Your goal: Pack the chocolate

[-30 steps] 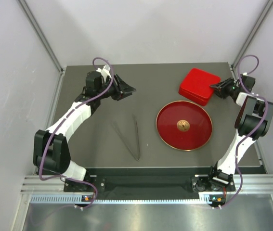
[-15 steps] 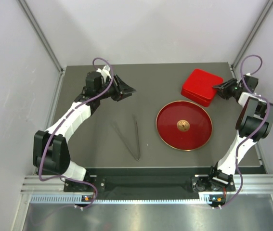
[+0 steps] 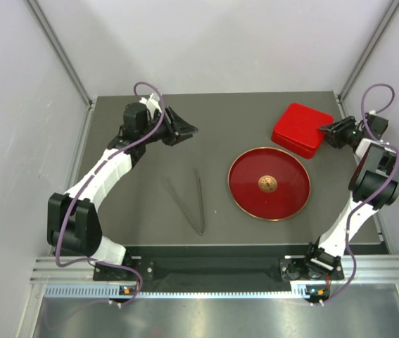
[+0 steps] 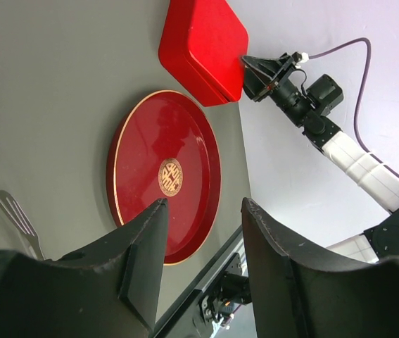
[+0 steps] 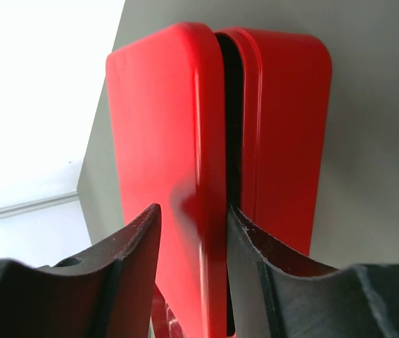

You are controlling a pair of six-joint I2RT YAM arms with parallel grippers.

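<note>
No chocolate pieces show in any view. A red box (image 3: 296, 129) lies at the back right with its lid (image 5: 164, 141) slightly ajar over the base (image 5: 283, 127). My right gripper (image 3: 324, 130) is at the box's right edge, its jaws part open around the lid's rim (image 5: 193, 208), one finger in the gap under the lid. The red plate (image 3: 236, 184) with a gold emblem holds nothing. My left gripper (image 3: 188, 130) is open and empty at the back left, above the table; through its jaws (image 4: 203, 204) I see the plate (image 4: 143, 148) and the box (image 4: 199, 46).
Thin grey metal tongs (image 3: 188, 197) lie on the dark table left of the plate; one tip shows in the left wrist view (image 4: 16, 215). White walls and frame posts enclose the table on three sides.
My right gripper has drawn back to the right, and the red box has slid right with it. The left arm has barely moved.
</note>
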